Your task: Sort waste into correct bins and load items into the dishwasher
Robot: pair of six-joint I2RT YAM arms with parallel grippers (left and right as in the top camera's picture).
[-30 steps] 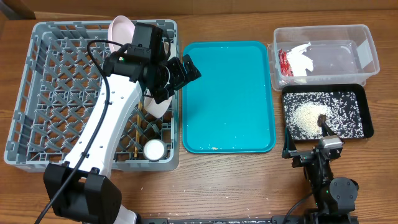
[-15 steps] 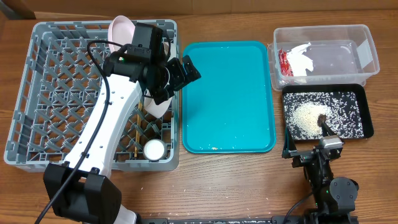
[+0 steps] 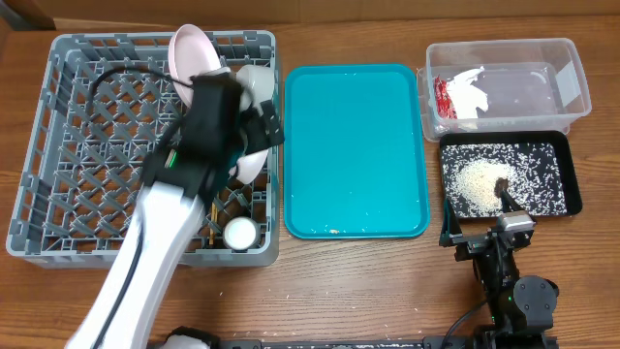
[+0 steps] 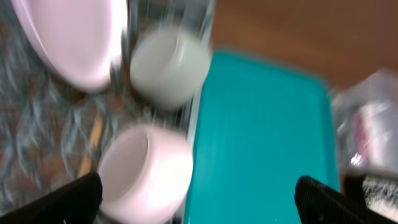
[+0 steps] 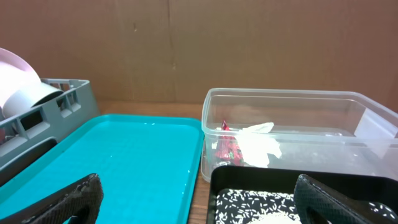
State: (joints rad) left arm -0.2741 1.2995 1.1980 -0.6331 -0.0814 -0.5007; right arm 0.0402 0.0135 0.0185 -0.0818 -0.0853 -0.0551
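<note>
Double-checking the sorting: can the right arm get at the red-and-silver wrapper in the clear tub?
Probably yes: the clear plastic rectangular tub has no lid, the crumpled red-and-silver wrapper lies exposed, and only the shallow black tray lies between.

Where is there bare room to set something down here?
The teal tray, between the grey rack and the clear tub, is nearly bare; the rack's left half is free too. Crowded: the rack's right edge with dishes, and the black tray full of rice.
</note>
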